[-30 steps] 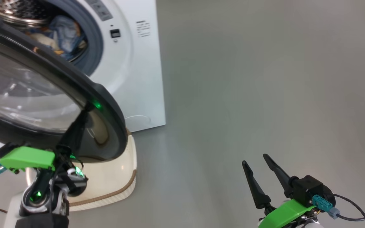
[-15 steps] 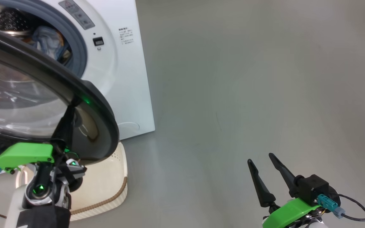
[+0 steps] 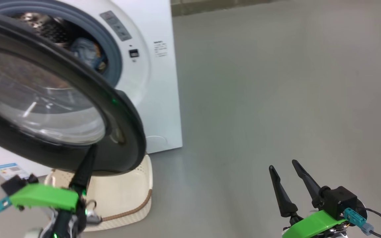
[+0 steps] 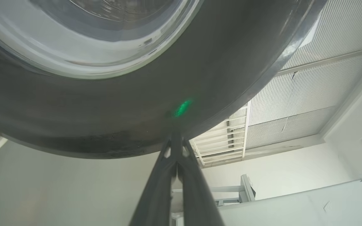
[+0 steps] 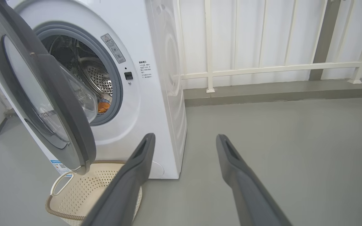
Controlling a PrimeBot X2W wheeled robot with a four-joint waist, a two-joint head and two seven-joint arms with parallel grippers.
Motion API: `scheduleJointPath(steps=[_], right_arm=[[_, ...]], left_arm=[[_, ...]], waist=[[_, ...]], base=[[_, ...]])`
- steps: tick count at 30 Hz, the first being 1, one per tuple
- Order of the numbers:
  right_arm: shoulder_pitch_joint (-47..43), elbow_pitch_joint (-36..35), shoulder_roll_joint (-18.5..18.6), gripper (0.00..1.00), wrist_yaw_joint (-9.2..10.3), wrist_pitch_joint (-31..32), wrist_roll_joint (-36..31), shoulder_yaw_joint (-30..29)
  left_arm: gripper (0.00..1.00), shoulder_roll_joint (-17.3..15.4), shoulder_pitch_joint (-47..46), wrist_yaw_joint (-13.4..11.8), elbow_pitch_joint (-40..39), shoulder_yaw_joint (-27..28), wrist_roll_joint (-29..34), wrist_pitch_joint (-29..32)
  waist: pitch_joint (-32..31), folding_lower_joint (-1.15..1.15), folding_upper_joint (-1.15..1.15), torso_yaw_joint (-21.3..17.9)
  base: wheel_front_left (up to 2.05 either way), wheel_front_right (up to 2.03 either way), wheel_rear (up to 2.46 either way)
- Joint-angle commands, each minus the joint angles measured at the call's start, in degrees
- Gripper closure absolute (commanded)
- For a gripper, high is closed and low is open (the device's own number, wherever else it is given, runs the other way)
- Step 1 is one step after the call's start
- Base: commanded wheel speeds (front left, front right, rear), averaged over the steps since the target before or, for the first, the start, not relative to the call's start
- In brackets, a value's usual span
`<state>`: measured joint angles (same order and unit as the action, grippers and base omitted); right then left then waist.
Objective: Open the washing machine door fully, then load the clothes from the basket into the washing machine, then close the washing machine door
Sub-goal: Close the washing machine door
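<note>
Grey smooth floor [image 3: 276, 82] takes the right half of the head view, and the big white front-loading washing machine [image 3: 164, 99] stands at the upper left. Its large round door with glossy black rim and clear glass bowl [image 3: 127, 132] hangs half open across the left of the frame, above the small cream perforated basket with brown rim [image 3: 137, 198]. Light blue and orange clothes [image 3: 86, 53] lie in the drum, so I judge that opening the door wider is the step in hand.

The left gripper [image 3: 90, 153], at the lower left, has its two dark fingers pressed together with nothing between them. In the left wrist view the fingertips [image 4: 174, 141] meet the lower rim from below. From there the drum opening lies upward in the frame, behind the door, and the push should go the other way. The right gripper [image 3: 283, 165] is spread wide and empty at the lower right, well apart from the door, so the left arm is the nearer one.
</note>
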<state>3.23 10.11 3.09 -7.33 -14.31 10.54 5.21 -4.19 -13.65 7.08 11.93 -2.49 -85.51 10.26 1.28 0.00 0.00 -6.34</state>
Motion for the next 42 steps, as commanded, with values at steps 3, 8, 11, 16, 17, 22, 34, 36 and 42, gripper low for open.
scheduleJointPath(steps=[3,8,11,16,17,22,34,36,42], right_arm=[[-0.2,-2.1,-0.2,0.00,-0.16,-0.7,-0.8,1.0],[-0.9,-2.6,-0.2,0.00,-0.16,-0.7,-0.8,0.6],[-1.3,-2.7,-0.2,0.00,-0.16,-0.7,-0.7,0.5],[-2.1,-2.8,-0.2,0.00,-0.16,-0.7,-0.4,0.3],[-2.2,-2.8,-0.2,0.00,-0.16,-0.7,-0.4,0.3],[-2.5,-2.8,-0.2,0.00,-0.16,-0.7,-0.1,0.4],[-2.2,-2.2,-0.2,0.00,-0.16,-0.7,-0.1,0.7],[-2.1,-2.1,-0.2,0.00,-0.16,-0.7,-0.1,0.6],[-1.9,-1.7,-0.2,0.00,-0.16,-0.7,-0.1,0.7]], left_arm=[[1.00,-3.1,3.4,0.4,-5.1,-0.7,3.9,-4.1],[1.00,-7.7,8.6,0.4,-7.4,-5.8,11.6,-15.8],[1.00,-10.8,9.7,0.4,-6.6,-9.4,16.9,-22.1],[1.00,-13.2,10.1,0.4,-4.5,-10.8,27.6,-25.2],[1.00,-12.9,10.2,0.4,-4.6,-9.8,30.9,-25.2],[1.00,-10.0,12.2,0.4,-5.1,-6.3,46.3,-25.2],[0.90,-7.0,15.5,0.4,-4.6,-5.9,61.8,-25.2],[0.76,-7.1,15.8,0.4,-3.3,-7.4,61.2,-25.2],[0.00,-7.4,15.3,0.4,-2.3,-8.0,60.3,-25.2]], waist=[[-2.7,0.00,0.00,3.9],[-3.9,0.00,0.00,7.2],[-4.4,0.00,0.00,8.6],[-4.8,0.00,0.00,10.4],[-4.9,0.00,0.00,10.6],[-5.0,0.00,0.00,11.3],[-5.5,0.00,0.00,11.0],[-5.6,0.00,0.00,10.8],[-5.8,0.00,0.00,10.5]], base=[[0.00,0.00,0.00],[0.00,0.00,0.00],[0.00,0.00,0.00],[0.00,0.00,0.00],[0.00,0.00,0.00],[0.00,0.00,0.00],[0.00,0.00,0.00],[0.00,0.00,0.00],[0.00,0.00,0.00]])
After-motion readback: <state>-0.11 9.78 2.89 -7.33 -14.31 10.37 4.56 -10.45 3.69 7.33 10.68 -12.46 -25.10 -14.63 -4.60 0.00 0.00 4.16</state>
